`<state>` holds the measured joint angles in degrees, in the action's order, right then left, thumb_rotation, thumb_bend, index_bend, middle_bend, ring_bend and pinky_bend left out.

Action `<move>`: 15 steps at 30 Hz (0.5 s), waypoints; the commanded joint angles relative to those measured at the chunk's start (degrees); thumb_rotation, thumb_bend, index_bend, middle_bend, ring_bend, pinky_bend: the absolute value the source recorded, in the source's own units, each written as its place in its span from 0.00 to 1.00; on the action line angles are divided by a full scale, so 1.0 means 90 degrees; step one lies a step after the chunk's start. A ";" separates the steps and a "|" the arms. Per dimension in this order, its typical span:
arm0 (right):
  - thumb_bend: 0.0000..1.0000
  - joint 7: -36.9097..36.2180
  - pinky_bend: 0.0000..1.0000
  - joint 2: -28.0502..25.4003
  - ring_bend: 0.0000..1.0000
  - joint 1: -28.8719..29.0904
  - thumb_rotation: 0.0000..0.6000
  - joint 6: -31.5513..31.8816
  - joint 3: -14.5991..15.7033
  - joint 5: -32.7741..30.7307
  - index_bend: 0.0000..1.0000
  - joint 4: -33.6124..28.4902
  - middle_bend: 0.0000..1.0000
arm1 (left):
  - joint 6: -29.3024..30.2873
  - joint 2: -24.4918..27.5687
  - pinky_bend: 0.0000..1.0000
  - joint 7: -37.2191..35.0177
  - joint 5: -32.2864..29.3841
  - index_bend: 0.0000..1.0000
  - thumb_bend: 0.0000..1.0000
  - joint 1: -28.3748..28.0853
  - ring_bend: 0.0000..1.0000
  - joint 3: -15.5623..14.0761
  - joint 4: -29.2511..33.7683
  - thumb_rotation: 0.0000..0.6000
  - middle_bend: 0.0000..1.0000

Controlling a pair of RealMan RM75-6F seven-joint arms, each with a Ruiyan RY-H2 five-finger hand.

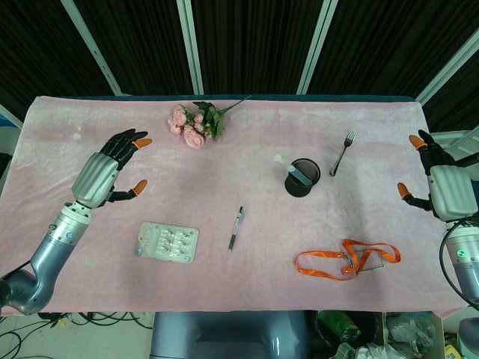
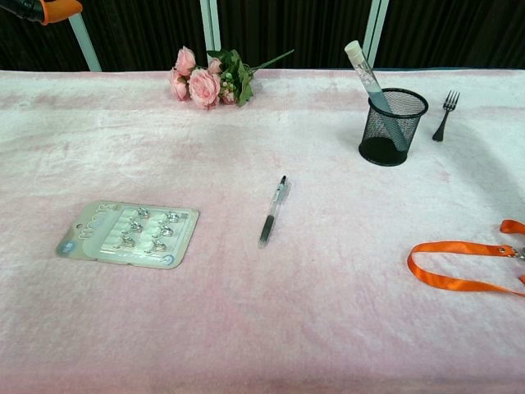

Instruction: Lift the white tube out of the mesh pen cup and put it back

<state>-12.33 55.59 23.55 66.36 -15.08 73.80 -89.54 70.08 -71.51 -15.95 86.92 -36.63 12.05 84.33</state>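
Orange-tipped fingers spread — left hand [image 1: 101, 172], right hand [image 1: 441, 187] hover empty, table edges.

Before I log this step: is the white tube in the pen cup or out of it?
In. The white tube leans inside the mesh pen cup, its cap poking above the rim; neither hand touches it.

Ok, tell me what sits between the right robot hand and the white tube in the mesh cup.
Only the fork lies on the cloth between the right robot hand and the mesh pen cup. It lies flat. The white tube leans out over the rim, clear above it.
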 commanded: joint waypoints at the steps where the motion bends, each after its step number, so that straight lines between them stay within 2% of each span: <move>1: 0.27 -0.0061 0.19 -0.0007 0.10 -0.0019 1.00 0.0004 -0.0015 -0.0045 0.02 0.0027 0.00 | 0.0043 0.0030 0.10 0.0134 0.0037 0.14 0.34 0.0017 0.00 -0.0036 -0.0050 1.00 0.09; 4: 0.27 -0.0142 0.19 0.0032 0.10 -0.0038 1.00 -0.0015 0.0006 -0.0070 0.02 0.0076 0.00 | 0.0157 0.0055 0.10 0.0420 0.0144 0.14 0.34 0.0067 0.00 -0.0106 -0.0081 1.00 0.09; 8: 0.27 -0.0177 0.19 -0.0058 0.10 -0.0088 1.00 -0.0143 0.0102 -0.0090 0.05 0.0084 0.00 | 0.0617 0.0275 0.10 0.1215 0.0310 0.14 0.34 0.0472 0.00 -0.0369 0.0019 1.00 0.09; 11: 0.27 -0.0274 0.19 -0.0269 0.10 -0.0212 1.00 -0.0157 0.0104 -0.0241 0.06 -0.0251 0.00 | 0.1044 0.0565 0.10 0.1268 0.0162 0.16 0.34 0.0936 0.00 -0.0489 0.0530 1.00 0.09; 15: 0.26 -0.0848 0.19 -0.0713 0.10 -0.0361 1.00 -0.0521 0.0144 -0.0460 0.06 -0.0918 0.00 | 0.2076 0.0847 0.10 0.2016 -0.0007 0.17 0.34 0.1818 0.00 -0.0678 0.0933 1.00 0.10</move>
<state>-16.90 51.69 21.28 63.83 -14.06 70.99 -94.69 80.74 -66.67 -4.08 88.24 -27.20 7.92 89.09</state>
